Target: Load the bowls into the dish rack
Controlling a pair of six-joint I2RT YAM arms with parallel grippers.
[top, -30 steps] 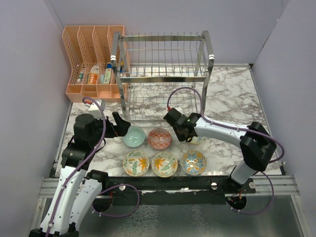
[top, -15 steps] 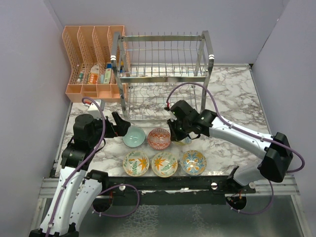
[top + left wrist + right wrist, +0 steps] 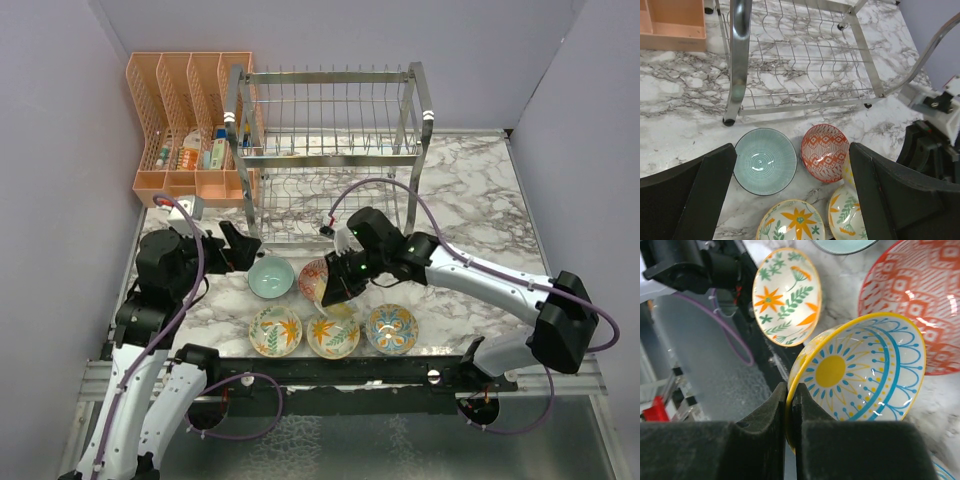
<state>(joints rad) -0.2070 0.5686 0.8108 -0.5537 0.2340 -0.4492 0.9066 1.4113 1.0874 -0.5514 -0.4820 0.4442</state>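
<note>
a: what has the right gripper [image 3: 788, 407] got?
b: its fingers are pinched nearly together on the rim of the yellow-rimmed sun bowl [image 3: 860, 367], with the rim wedged between them. the bowl hangs tilted off the fingertips, its inside turned toward the wrist camera.
a: and the dish rack [image 3: 330, 160], which way from there?
b: behind the tool. in the top view the fingertips point toward the arm bases, and the rack stands on the far side, beyond the wrist. i'd judge the move calls for swinging back round and turning the bowl so its rim lines up with the wire slots.
a: the left gripper [image 3: 243, 246]?
b: wide open, holding nothing. the teal bowl [image 3: 765, 161] sits just below and ahead, between its fingers, and the rack's lower tier is further ahead. it looks nearer the rack than the right one, but it's empty.
a: anything you can't make out?
b: whether the sun bowl is clear of the red-patterned bowl [image 3: 910, 300] beneath it. they overlap in the right wrist view, and from above the arm covers most of both. the left wrist view catches only a yellow sliver of it and cuts off the rack's upper tier.
</note>
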